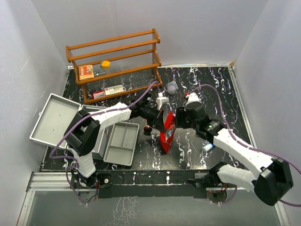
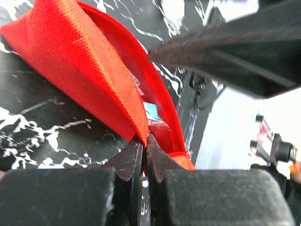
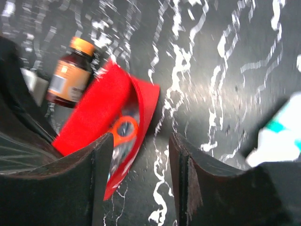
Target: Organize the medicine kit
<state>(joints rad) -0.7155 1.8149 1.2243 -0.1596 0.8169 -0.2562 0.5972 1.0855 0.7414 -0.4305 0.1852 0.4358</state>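
**Kit open at the left, both arms at the red pouch**

The medicine kit [image 1: 51,120] sits at the left side of the counter [image 1: 207,94]. Its long axis runs from the near edge toward the back, tilted slightly to the right. The hinged lid is thrown open to the left with its pale inside facing up. The case body is mostly hidden under the left arm. The grey three-compartment tray [image 1: 121,143] lies just to the right of the case, with its long axis in nearly the same direction.

To the right of the tray, a red fabric pouch [image 1: 168,131] stands on edge near the middle of the counter with its zip mouth gaping. In the right wrist view, an orange ring and clear wrapping show inside it.

The left gripper [image 2: 145,141] has its fingers [image 2: 127,162] pressed together on the pouch's rim, with red cloth pinched between the tips. The right gripper [image 3: 141,141] hangs over the pouch's other end with its fingers [image 3: 70,188] spread wide and holding nothing. Whether they touch the cloth cannot be told.

A brown medicine bottle with an orange cap [image 3: 70,75] lies just beside the pouch. A white-and-teal tube [image 1: 208,147] lies near the right arm. A small clear cup [image 1: 172,87] stands farther back. To the left of it is a wooden rack [image 1: 113,52] holding an orange box [image 1: 85,71].
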